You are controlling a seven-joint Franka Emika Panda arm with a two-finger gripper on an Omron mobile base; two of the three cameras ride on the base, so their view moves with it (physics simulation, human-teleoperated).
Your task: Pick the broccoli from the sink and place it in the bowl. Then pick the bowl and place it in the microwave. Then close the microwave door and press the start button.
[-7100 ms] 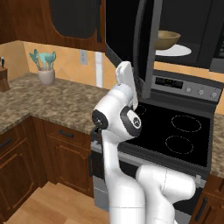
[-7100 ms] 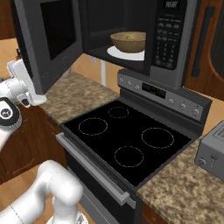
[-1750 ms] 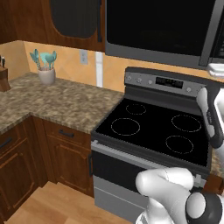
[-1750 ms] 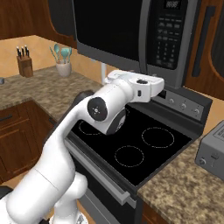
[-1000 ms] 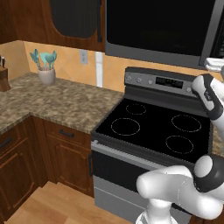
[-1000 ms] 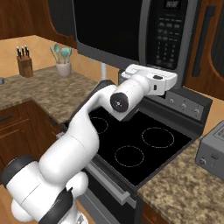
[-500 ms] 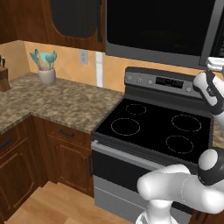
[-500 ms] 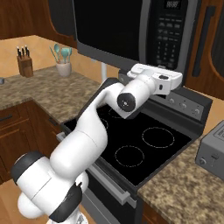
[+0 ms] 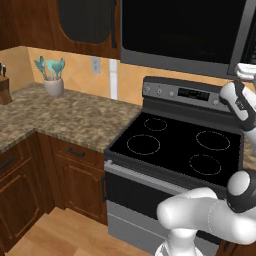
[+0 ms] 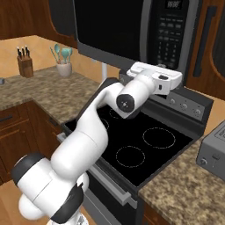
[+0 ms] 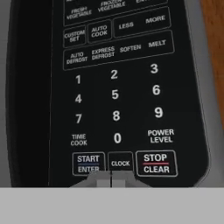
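Below the microwave (image 10: 132, 26) keypad, the raised arm points its jaws, pressed together.

Glossy black glass fronts the microwave door (image 10: 115, 27), the counter (image 9: 65, 116) is speckled stone, and the cabinets (image 9: 75, 175) are dark wood.

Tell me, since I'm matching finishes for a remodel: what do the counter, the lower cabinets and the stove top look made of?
Counter: speckled brown-grey stone, likely granite, matte. Lower cabinets: dark reddish-brown wood, grain visible, satin. Stove top: smooth black glass-like surface with thin white burner rings.
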